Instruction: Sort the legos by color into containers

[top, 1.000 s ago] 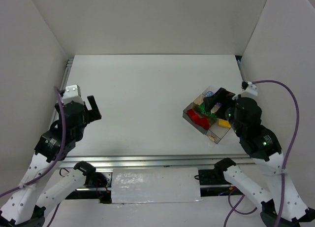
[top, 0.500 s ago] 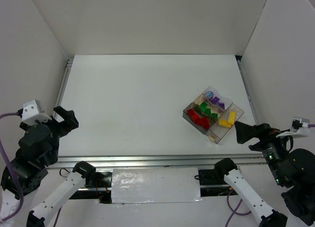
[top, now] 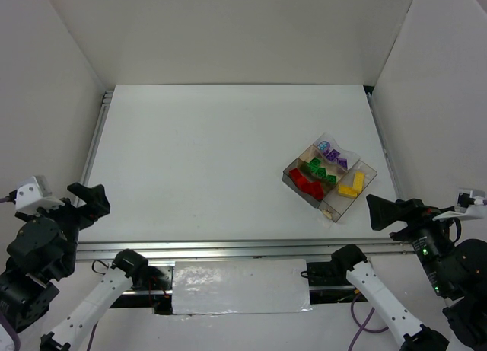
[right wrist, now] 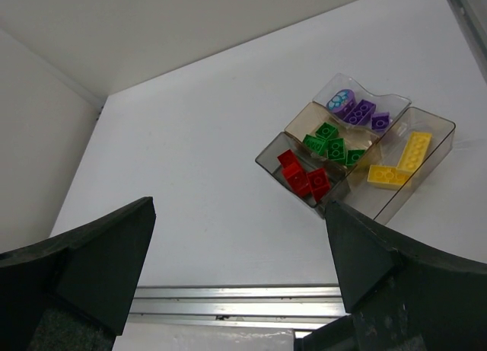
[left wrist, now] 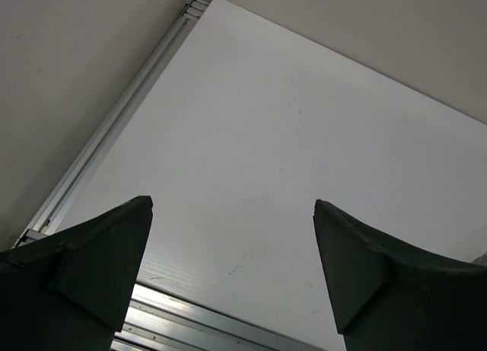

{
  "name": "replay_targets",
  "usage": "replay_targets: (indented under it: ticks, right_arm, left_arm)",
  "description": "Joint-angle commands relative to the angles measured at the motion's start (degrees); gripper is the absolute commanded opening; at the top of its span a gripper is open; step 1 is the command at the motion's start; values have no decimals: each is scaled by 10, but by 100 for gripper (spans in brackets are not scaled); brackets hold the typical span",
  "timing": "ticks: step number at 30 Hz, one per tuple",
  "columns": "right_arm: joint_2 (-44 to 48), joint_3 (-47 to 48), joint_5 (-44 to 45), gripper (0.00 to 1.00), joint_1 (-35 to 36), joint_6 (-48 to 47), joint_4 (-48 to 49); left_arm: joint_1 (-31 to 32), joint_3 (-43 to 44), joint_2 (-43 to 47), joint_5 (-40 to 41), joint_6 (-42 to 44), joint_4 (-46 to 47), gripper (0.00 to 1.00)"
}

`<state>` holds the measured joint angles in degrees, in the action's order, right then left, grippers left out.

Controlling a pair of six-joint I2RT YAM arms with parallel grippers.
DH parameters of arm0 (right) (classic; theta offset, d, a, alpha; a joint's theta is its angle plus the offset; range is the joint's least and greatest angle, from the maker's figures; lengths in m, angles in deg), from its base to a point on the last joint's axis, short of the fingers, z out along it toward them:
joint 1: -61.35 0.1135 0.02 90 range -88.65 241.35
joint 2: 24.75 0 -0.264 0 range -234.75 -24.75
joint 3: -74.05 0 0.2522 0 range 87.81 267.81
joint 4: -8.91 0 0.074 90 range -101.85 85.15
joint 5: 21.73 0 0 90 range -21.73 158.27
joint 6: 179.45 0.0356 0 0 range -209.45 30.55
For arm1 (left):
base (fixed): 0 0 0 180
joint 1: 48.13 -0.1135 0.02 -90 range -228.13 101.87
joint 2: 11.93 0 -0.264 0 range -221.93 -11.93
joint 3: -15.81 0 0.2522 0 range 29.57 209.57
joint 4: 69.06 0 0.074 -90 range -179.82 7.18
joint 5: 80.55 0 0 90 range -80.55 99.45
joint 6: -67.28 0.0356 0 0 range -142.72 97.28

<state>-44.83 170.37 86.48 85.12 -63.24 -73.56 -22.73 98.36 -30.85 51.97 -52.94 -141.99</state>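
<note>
White table (top: 228, 161), left hand (left wrist: 232, 205) wide open — empty, right hand (right wrist: 240, 205) likewise

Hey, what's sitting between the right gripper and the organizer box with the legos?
Nothing. In the right wrist view, only bare white table separates the open right gripper from the organizer box.

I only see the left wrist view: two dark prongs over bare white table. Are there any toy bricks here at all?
Observer: Yes. They all lie in a clear organizer box on the table's right side, in front of the other arm.
Operator: Are they jumbled together?
Observer: No. The red bricks, green bricks, purple pieces and yellow bricks each have their own compartment.
</note>
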Motion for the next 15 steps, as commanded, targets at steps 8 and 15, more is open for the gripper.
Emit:
replay_targets:
  ticks: [8, 15]
  right_arm:
    - [0, -2, -3, 100, 2, -5, 20]
    - [-1, -14, -4, 100, 2, -3, 30]
  left_arm:
    - [-2, -5, 13, -9, 13, 11, 100]
    - [-3, -16, 8, -23, 13, 19, 100]
